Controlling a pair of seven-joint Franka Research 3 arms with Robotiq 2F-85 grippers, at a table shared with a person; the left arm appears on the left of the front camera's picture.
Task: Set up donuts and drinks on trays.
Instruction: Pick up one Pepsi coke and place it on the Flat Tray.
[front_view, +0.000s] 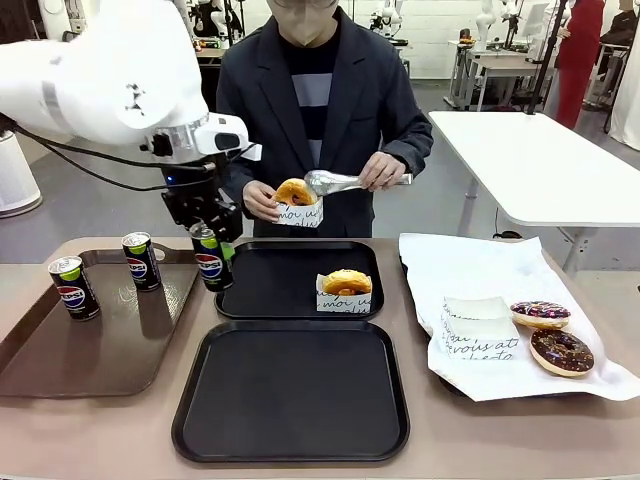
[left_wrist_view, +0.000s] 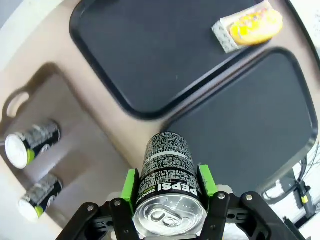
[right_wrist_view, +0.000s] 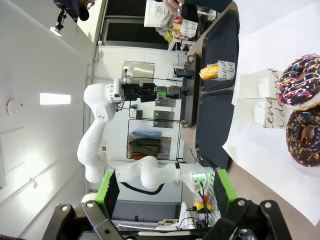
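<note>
Can (front_view: 210, 258) of Pepsi, black and slim, upright, clamped between the green pads of your left gripper (front_view: 212, 245); the wrist camera looks down on its silver top with a pad pressed to either side. It sits over the strip of table (front_view: 600, 430) between the brown tray (front_view: 110, 340) and the far black tray (front_view: 270, 280); its base is well clear of the surface. On the brown tray a second can (front_view: 141, 260) and a third can (front_view: 73, 287) stand upright, apart from each other. A golden donut (front_view: 346, 283) in a white printed sleeve rests on the far black tray, towards its right end. The near black tray (front_view: 290, 390) lies just in front of it. Across the table, the person holds another sleeved donut (front_view: 296, 193) in one hand (front_view: 258, 200) and grips it with metal tongs (front_view: 345, 182) held in the other hand (front_view: 382, 170). To your right, on white paper (front_view: 470, 265), lie two folded paper sleeves (front_view: 478, 330), a sprinkled chocolate donut (front_view: 540, 313) and a darker chocolate donut (front_view: 561, 350). Your right gripper (right_wrist_view: 167, 192) has its fingers spread apart with nothing between them.
</note>
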